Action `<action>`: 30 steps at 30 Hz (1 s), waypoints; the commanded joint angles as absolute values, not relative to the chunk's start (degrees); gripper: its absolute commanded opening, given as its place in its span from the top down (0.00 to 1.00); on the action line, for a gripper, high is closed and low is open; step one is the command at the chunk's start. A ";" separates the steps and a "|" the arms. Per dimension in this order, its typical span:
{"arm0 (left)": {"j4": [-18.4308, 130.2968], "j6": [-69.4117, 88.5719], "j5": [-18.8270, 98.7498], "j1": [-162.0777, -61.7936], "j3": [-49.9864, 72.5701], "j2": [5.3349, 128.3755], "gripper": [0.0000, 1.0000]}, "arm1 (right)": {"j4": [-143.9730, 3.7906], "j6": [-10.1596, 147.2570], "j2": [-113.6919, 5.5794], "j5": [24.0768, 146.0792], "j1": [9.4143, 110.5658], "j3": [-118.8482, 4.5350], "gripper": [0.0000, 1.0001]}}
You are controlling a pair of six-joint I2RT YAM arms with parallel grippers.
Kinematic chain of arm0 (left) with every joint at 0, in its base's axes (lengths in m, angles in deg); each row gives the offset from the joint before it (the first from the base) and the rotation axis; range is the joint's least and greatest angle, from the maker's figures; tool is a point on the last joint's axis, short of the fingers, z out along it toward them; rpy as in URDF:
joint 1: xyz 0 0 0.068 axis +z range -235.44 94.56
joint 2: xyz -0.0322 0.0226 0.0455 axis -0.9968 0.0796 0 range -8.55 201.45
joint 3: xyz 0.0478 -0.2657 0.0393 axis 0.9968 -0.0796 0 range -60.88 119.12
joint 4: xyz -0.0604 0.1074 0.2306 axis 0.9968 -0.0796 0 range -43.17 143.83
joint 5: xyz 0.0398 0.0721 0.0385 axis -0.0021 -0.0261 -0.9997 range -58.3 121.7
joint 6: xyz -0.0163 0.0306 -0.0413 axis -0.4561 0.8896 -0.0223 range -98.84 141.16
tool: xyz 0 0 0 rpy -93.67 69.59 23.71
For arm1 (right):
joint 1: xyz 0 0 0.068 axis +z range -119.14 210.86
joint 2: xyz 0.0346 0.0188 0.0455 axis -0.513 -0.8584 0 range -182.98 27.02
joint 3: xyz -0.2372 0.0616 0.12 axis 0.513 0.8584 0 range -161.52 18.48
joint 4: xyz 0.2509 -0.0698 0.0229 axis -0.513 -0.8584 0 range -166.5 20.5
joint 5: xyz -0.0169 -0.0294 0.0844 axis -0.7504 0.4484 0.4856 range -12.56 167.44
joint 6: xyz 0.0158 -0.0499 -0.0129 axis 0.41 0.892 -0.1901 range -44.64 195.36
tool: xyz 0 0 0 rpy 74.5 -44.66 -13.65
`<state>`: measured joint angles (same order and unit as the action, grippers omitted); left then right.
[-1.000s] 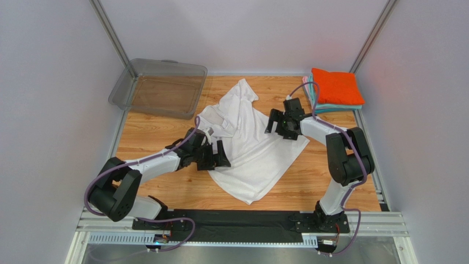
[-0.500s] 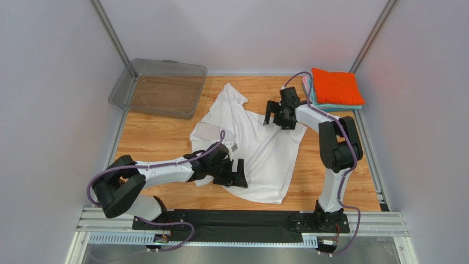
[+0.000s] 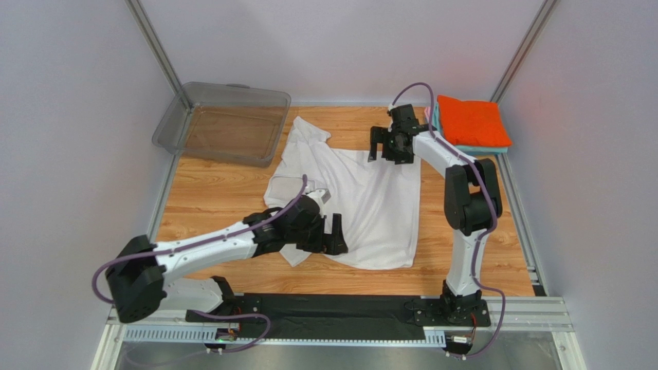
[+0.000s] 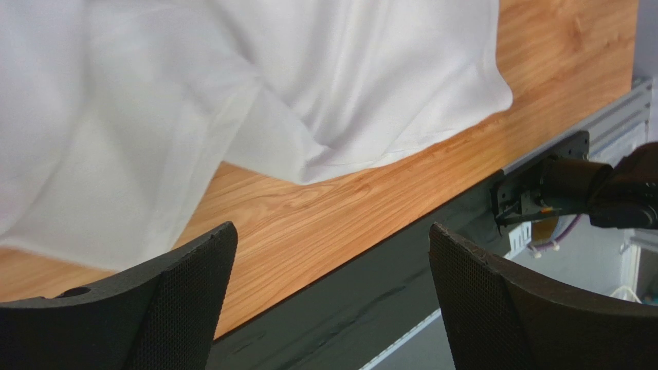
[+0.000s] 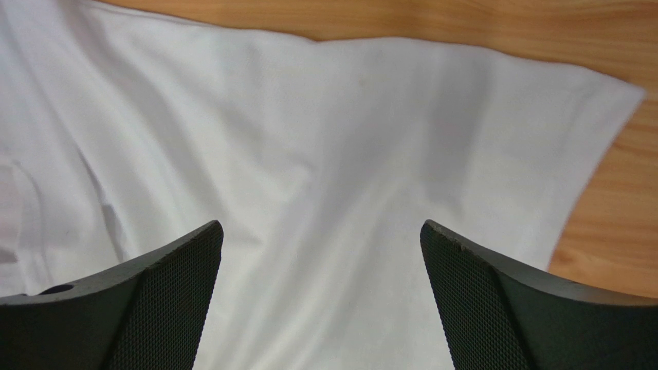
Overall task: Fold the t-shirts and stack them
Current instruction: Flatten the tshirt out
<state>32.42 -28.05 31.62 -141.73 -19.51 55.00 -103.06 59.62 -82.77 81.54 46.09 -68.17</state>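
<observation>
A plain white t-shirt lies spread on the wooden table, one sleeve toward the bin and its hem toward the right. My left gripper is open and empty, low over the shirt's near left part. In the left wrist view the shirt lies beyond the fingers. My right gripper is open and empty at the shirt's far right corner. It hovers over the cloth in the right wrist view. A folded stack stands at the far right, with the orange shirt on top and teal and pink edges below.
A clear grey plastic bin stands at the far left corner. The black base rail runs along the near edge and also shows in the left wrist view. Grey walls close in both sides.
The white shirt has turned and now lies squarer and flatter. My right gripper moved toward the far edge. My left gripper moved toward the near edge and right.
</observation>
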 commanded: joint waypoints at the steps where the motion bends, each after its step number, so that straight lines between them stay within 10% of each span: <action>1: 17.57 -33.67 19.32 -141.95 -23.42 47.37 0.00 | -106.32 57.88 -69.33 77.71 47.03 -61.18 0.00; 10: 15.49 -41.86 17.02 -139.67 -36.61 32.15 0.03 | -101.84 43.66 -35.35 76.65 48.62 -29.62 0.00; 21: 27.19 -41.78 22.11 -135.62 -36.01 47.16 0.32 | -107.90 41.26 -16.05 85.25 48.62 -14.05 0.00; 30: 30.36 -39.40 25.81 -135.62 -33.98 57.01 0.86 | -120.11 35.47 -13.75 84.02 48.70 -15.98 0.00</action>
<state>29.29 -40.07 24.50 -135.81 -34.55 55.52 -113.90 39.14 -14.12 83.92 48.58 -14.30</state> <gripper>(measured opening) 0.165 0.998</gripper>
